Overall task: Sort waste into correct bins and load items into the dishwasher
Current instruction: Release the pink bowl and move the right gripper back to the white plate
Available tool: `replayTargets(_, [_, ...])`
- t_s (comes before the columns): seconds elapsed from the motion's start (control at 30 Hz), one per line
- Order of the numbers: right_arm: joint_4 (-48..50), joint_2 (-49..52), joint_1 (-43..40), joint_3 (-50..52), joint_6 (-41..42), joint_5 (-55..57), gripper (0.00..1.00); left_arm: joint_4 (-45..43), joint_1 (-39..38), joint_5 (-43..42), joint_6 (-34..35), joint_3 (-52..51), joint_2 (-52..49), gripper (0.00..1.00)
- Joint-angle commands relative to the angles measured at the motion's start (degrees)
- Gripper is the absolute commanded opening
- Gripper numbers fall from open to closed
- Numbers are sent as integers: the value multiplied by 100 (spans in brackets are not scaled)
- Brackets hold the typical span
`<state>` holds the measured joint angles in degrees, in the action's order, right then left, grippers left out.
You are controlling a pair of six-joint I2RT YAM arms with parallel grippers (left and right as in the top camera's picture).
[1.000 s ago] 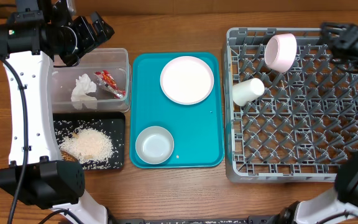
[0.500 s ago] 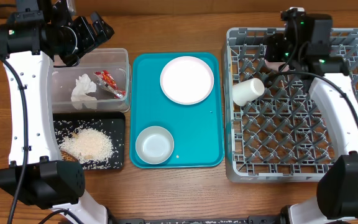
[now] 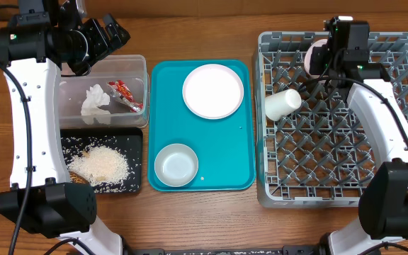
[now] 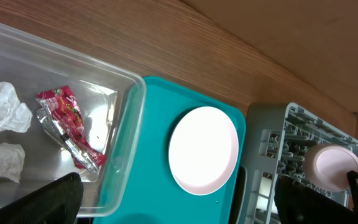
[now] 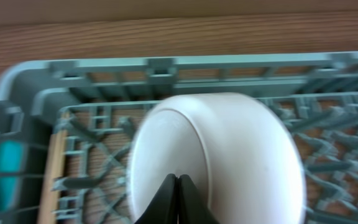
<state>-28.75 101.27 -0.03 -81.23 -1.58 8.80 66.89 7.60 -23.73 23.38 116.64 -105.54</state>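
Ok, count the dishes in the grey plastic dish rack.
2: a pale pink round bowl on its side at the rack's far edge; a small white cylindrical cup by its left wall. The right arm hides part.

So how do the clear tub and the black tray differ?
The clear tub is see-through and taller-walled; the black tray is opaque and shallow. The tub holds a tissue and a red wrapper; the tray holds rice scraps. Both are rectangular, similar in footprint, left of the teal tray.
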Motion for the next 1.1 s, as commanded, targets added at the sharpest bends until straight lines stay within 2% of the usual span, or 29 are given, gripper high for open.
replayTargets(0.0, [-7, -2, -46, -22, -37, 772, 4, 0, -11, 22, -173, 72, 46, 100])
replayTargets(0.33, [-33, -354, 37, -22, -35, 448, 4, 0, -11, 22, -173, 72, 44, 100])
replayTargets(0.47, [-105, -522, 35, -22, -26, -293, 4, 0, -11, 22, -173, 72, 44, 100])
replayTargets(0.57, [-234, -549, 35, -22, -13, -1534, 4, 2, -11, 22, -173, 72, 44, 100])
replayTargets(0.67, [-461, -549, 35, -22, -11, -3320, 14, 0, -11, 22, -173, 72, 44, 100])
replayTargets(0.73, [-643, -549, 37, -22, 127, -4052, 20, 0, -11, 22, -173, 72, 44, 100])
replayTargets(0.83, [-1021, -549, 44, -22, 358, -4828, 30, 2, -11, 22, -173, 72, 46, 100])
replayTargets(0.87, [-1102, -549, 48, -22, 356, -5058, 37, 0, -11, 22, -173, 72, 44, 100])
replayTargets(0.93, [-1268, -538, 74, -22, 354, -5418, 40, 2, -11, 22, -173, 72, 44, 100])
replayTargets(1.0, [-1368, -518, 136, -22, 354, -5652, 47, 0, -11, 22, -173, 72, 46, 100])
replayTargets(1.07, [-1432, -509, 310, -22, 354, -5639, 48, 0, -11, 22, -173, 72, 44, 100])
